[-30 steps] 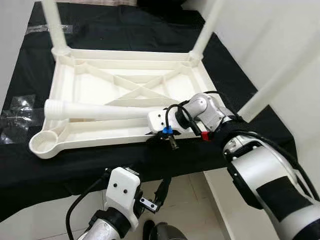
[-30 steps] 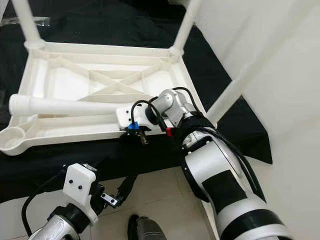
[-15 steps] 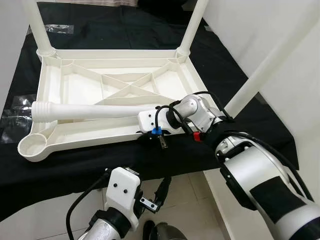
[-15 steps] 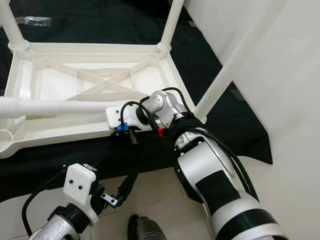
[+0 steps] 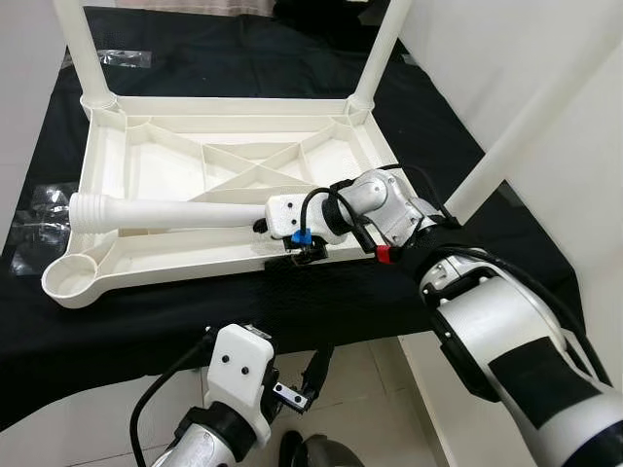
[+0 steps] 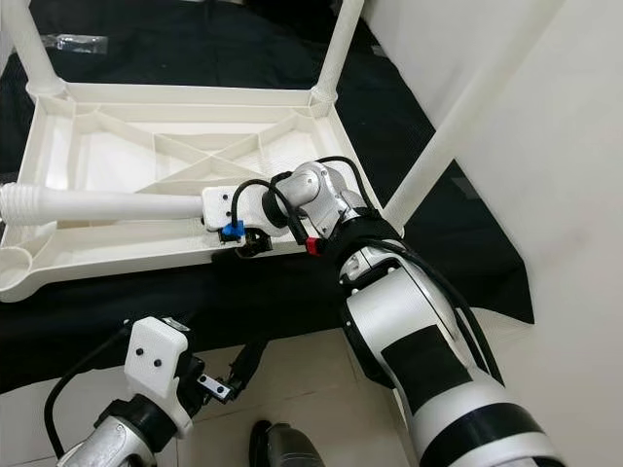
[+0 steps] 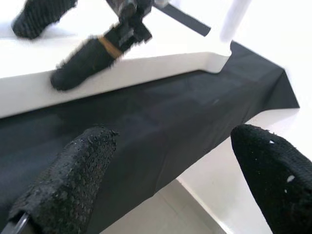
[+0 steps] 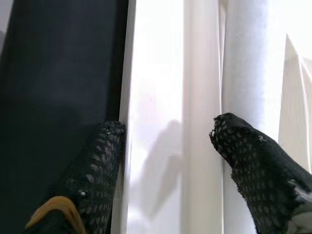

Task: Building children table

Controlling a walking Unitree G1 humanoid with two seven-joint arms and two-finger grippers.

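Observation:
The white plastic children's table (image 5: 195,258) lies upside down on a black cloth. Three legs stand in its corners: back left (image 5: 80,49), back right (image 5: 380,49) and front right (image 5: 521,141). The front left socket (image 5: 70,277) holds nothing. A loose leg (image 5: 165,212) lies across the underside, threaded end to the left. My right gripper (image 5: 282,241) is open at the leg's right end. One finger (image 8: 92,165) is outside the front rim (image 8: 156,97), the other (image 8: 248,156) against the leg (image 8: 253,58). My left gripper (image 5: 300,381) hangs open below the cloth's front edge.
The black cloth (image 7: 161,112) covers a low surface that ends just ahead of my left gripper. A white wall (image 5: 545,58) runs along the right. Clear plastic wrap (image 5: 34,209) lies at the cloth's left edge. Pale floor tiles (image 5: 370,409) show below.
My right gripper has moved left and up from the front rim's lower edge to the end of the loose leg. The camera shifted slightly. The left arm has stayed put.

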